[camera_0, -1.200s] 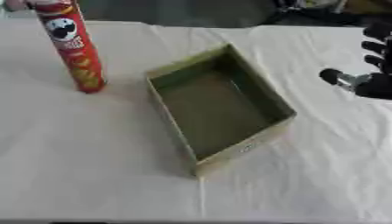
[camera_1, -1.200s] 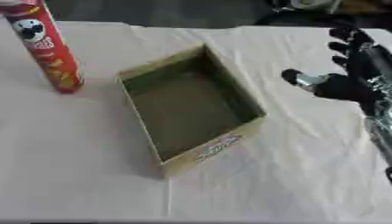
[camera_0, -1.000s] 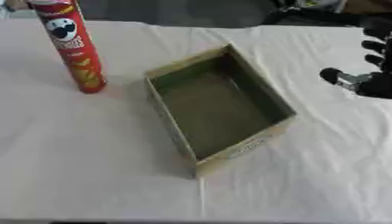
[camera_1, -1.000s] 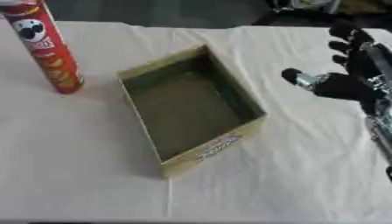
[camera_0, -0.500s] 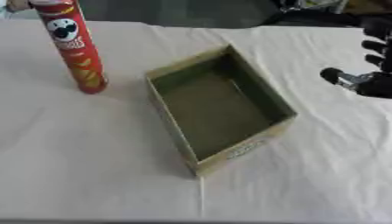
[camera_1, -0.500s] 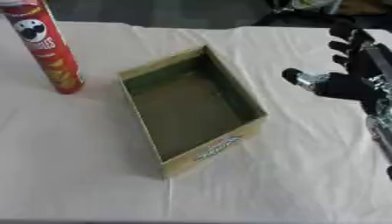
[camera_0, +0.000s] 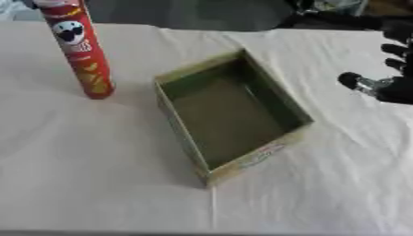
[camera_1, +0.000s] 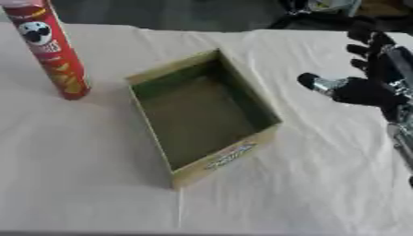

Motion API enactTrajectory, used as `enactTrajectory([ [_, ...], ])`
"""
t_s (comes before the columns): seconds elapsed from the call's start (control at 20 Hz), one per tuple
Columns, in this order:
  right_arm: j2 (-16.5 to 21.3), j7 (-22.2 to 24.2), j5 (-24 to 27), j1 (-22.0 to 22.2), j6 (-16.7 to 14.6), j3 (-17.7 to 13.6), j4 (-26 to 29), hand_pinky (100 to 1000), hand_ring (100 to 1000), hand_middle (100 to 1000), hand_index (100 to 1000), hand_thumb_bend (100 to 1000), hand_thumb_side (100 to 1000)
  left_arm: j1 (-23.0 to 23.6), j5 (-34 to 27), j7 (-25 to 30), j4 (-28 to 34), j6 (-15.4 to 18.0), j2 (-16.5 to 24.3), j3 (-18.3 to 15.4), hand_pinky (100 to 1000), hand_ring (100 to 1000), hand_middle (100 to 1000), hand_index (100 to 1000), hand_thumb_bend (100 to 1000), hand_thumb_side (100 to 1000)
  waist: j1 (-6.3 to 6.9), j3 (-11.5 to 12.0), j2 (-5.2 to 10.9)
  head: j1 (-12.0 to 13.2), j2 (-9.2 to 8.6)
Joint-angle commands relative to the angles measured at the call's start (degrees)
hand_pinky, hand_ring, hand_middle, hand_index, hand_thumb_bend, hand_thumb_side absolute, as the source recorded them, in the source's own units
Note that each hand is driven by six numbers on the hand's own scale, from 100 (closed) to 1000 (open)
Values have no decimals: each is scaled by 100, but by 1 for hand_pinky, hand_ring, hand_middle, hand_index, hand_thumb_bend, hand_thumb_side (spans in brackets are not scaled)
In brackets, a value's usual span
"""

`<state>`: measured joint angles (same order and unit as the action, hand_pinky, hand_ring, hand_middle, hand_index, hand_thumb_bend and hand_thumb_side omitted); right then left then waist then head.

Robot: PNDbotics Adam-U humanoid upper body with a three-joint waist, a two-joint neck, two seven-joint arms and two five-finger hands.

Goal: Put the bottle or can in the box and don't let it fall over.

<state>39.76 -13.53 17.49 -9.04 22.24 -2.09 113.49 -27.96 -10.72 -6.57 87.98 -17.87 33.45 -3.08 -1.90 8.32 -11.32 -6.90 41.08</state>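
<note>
Red can, olive box, black hand, all on your white cloth.

You have a tall red can (camera_0: 78, 50) with a pale cap, a white-and-black face emblem near its top, white lettering under it and yellow chip shapes lower down. Your box (camera_1: 203, 162) is dull olive green inside, its walls edged in a lighter yellowish tan, and the near outer wall carries a pale label with a reddish mark (too blurred to read). The tablecloth (camera_0: 97, 184) is plain off-white with soft grey creases. Your right hand (camera_1: 367, 87) is black, with a silver joint showing on the thumb. Beyond the cloth's far edge the background is dark grey.
</note>
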Motion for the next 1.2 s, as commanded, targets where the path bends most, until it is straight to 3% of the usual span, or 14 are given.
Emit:
enactTrajectory([
  [0.05, 223, 18, 38, -72, -5, -50, 73, 982, 976, 964, 1000, 655, 100, -135, -65, 107, -67, 46, 261, -2, 792, 1000, 911, 932, 686, 340, 18, -1, 128, 11, -67],
  [0.45, 225, 29, 54, -87, -5, -39, 89, 983, 975, 962, 1000, 655, 100, -420, -52, 259, -664, 108, 275, 103, 812, 1000, 967, 917, 696, 337, 2, -12, 129, 13, -96],
  [0.9, 203, 48, 54, -122, 3, -22, 106, 984, 975, 961, 1000, 654, 100, -949, 466, 384, -1367, 291, 176, 269, 827, 1000, 989, 927, 748, 330, -34, -48, 89, 53, -161],
  [1.2, 188, 65, 61, -157, 12, -4, 105, 984, 975, 961, 1000, 654, 100, -1189, 628, 778, -1414, 625, 113, 444, 842, 1000, 993, 929, 795, 359, -37, -80, 55, 84, -188],
])
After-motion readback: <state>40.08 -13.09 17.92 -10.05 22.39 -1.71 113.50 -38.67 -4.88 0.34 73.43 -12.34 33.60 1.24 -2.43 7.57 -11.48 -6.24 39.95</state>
